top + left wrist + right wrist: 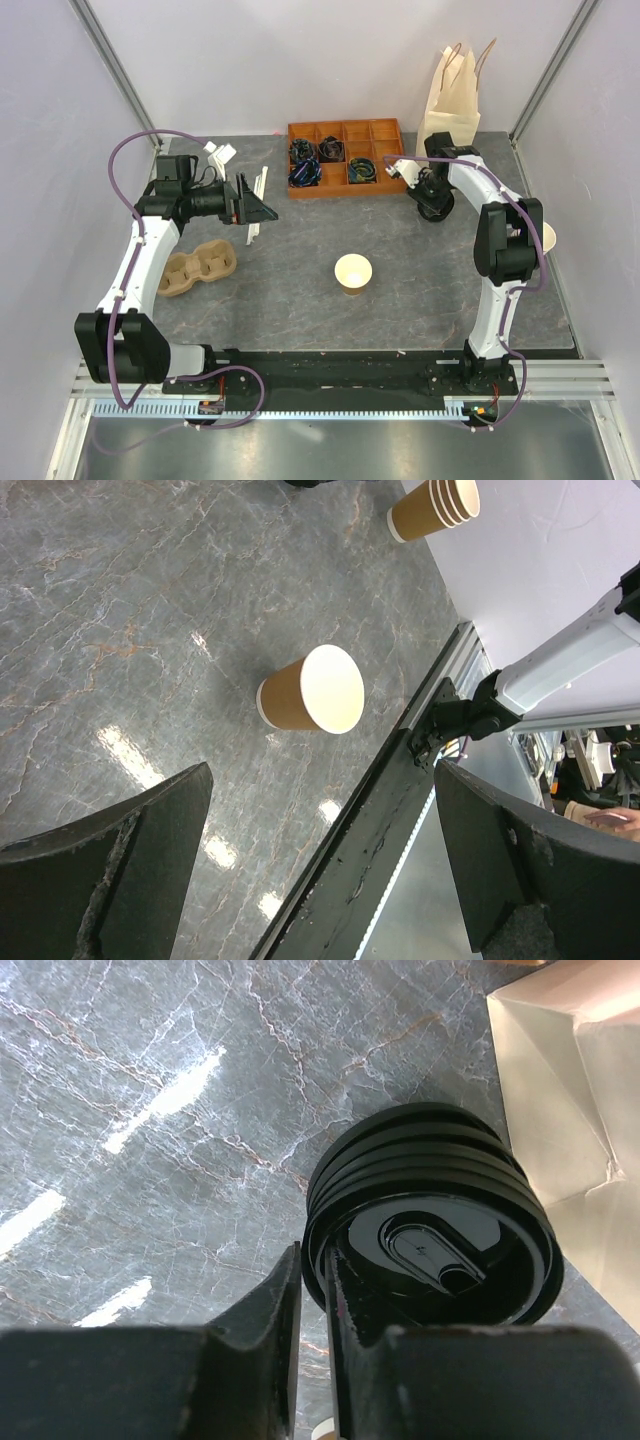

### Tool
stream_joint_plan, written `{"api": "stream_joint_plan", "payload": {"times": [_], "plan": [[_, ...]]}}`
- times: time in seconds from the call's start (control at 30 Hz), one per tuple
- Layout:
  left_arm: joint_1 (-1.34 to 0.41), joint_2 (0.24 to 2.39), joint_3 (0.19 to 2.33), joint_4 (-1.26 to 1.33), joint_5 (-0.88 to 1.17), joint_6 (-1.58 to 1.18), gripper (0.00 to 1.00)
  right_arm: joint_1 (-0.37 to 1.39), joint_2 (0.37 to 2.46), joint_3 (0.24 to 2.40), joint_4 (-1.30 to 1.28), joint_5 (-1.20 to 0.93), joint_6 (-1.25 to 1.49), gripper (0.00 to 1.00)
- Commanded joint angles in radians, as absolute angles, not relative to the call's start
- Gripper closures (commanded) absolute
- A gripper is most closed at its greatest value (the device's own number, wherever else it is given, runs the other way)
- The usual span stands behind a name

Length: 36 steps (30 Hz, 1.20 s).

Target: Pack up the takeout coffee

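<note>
No takeout coffee with a lid on shows in any view. A lidless tan paper cup [353,273] [310,690] stands upright mid-table. A stack of black lids [436,207] [430,1240] sits just in front of the cream paper bag [452,95] [570,1110]. My right gripper [432,190] [312,1260] is down at that stack, one finger inside and one outside the top lid's rim, pinching it. Off to the left my left gripper [262,208] [322,780] hangs above the table, wide open with nothing in it.
A brown pulp cup carrier [198,267] lies at the left under the left arm. An orange compartment tray [346,124] stands at the back centre. Nested lidless cups [435,508] lie at the right edge. White stirrers [258,200] lie near the left gripper.
</note>
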<state>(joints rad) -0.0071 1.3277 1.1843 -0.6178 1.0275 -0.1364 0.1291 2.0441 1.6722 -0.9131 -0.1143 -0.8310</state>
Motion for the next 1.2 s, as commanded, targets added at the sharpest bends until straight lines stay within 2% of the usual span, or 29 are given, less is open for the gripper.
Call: {"api": "stream_joint_plan", "payload": {"times": [0.0,0.07,0.1,0.13,0.47,0.73,0.93,1.07,1.17], "plan": [[-0.009,1.338,1.18,-0.58,1.031,-0.161,0.0,0.133,2.045,1.703,-0.902,-0.112,-0.821,0.84],[-0.009,1.339,1.18,-0.575,1.032,-0.166,0.0,0.133,2.042,1.706,-0.905,-0.121,-0.816,0.92],[-0.009,1.339,1.18,-0.574,1.032,-0.166,0.0,0.135,2.04,1.709,-0.908,-0.126,-0.813,0.99],[-0.009,1.339,1.178,-0.574,1.032,-0.164,0.0,0.133,2.037,1.715,-0.919,-0.13,-0.807,1.0],[-0.052,1.353,1.123,-0.439,1.002,-0.271,0.01,0.135,1.994,1.767,-0.985,-0.251,-0.704,1.0],[-0.253,1.476,1.101,-0.08,0.887,-0.56,0.02,0.137,2.013,1.802,-0.994,-0.311,-0.617,1.0],[-0.322,1.594,1.173,0.036,0.893,-0.647,0.03,0.137,1.964,1.906,-1.038,-0.319,-0.581,1.0],[-0.319,1.58,1.18,0.104,0.9,-0.634,0.03,0.137,1.919,1.976,-1.1,-0.391,-0.549,1.0],[-0.314,1.514,1.146,0.147,0.91,-0.582,0.03,0.144,1.895,2.02,-1.173,-0.533,-0.519,1.0]]}}
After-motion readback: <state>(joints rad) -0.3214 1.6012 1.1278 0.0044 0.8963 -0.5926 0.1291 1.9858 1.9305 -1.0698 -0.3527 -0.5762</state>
